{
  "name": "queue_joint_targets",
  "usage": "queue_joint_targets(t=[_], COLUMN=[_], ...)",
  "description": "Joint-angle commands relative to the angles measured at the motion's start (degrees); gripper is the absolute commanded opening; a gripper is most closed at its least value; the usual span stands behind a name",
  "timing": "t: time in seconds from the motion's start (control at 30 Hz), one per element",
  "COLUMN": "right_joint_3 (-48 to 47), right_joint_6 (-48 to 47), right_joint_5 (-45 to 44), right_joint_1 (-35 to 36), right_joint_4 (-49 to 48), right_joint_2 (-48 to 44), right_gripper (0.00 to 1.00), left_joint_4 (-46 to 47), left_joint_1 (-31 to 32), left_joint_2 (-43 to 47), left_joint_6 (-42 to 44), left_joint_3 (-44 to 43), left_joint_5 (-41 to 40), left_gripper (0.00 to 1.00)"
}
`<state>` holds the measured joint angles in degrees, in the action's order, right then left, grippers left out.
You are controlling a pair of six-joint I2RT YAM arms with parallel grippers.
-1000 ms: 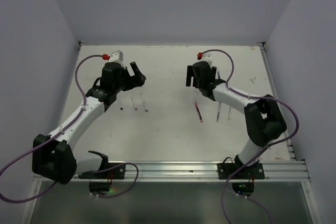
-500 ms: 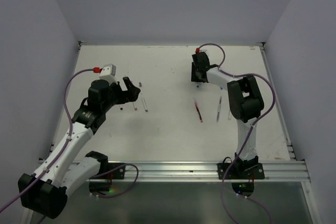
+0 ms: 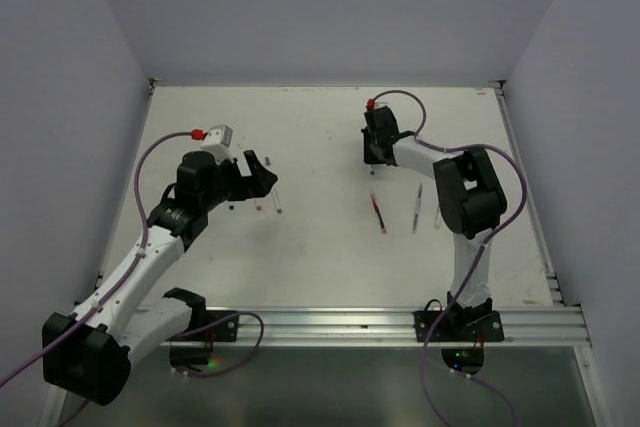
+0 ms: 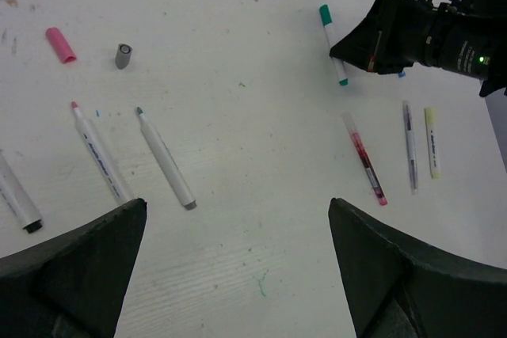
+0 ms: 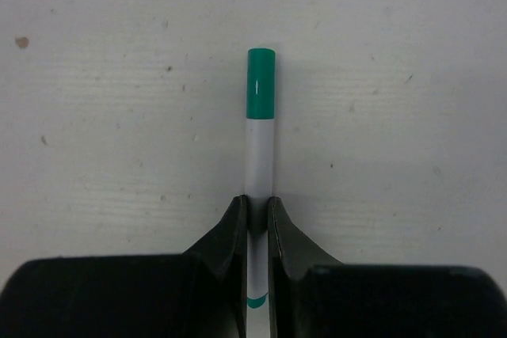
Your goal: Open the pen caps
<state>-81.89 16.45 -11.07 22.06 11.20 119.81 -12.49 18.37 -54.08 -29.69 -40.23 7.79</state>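
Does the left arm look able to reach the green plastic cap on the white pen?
Probably yes: the green plastic cap sticks out past the right gripper, shut on the white pen; the open left gripper faces it unobstructed.

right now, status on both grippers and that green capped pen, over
Right gripper shut on the green-capped pen, green cap on. Left gripper open, empty, above uncapped pens. Nothing blocking the cap.
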Motion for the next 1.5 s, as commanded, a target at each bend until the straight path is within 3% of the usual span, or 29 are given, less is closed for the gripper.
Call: queue_joint_targets(t=[0.0, 0.27, 0.5, 0.93, 1.33, 1.47], right_joint_3=[6.1, 23.4, 33.4, 38.6, 39.3, 39.4], right_joint_6=[-0.9, 0.9, 2.3, 1.8, 2.2, 2.2], right_joint_5=[4.5, 5.7, 6.6, 7.7, 8.5, 8.7], right_joint_1=[5.2, 17.5, 24.9, 27.0, 27.0, 27.1], right_joint_4=[-3.4, -18.1, -29.9, -35.3, -36.4, -36.8], right_joint_2=[-7.5, -24.4, -35.9, -40.0, -40.7, -40.6], right_gripper=[0.0, 0.0, 0.0, 0.0, 0.0, 0.0], left_joint_4=[6.9, 16.3, 19.3, 25.5, 25.6, 25.7], left_joint_1=[-0.4, 0.8, 5.3, 12.4, 15.0, 15.4], left_joint_2=[-3.0, -11.0, -15.3, -20.4, -23.4, -23.7], left_joint_6=[-3.0, -9.4, -14.0, -19.2, -19.0, -18.9], left_joint_3=[1.3, -0.5, -3.0, -5.9, -7.7, -7.7], left_joint_5=[5.0, 7.4, 1.4, -6.0, -7.6, -7.5], left_gripper=[1.0, 0.99, 0.94, 0.8, 0.52, 0.32])
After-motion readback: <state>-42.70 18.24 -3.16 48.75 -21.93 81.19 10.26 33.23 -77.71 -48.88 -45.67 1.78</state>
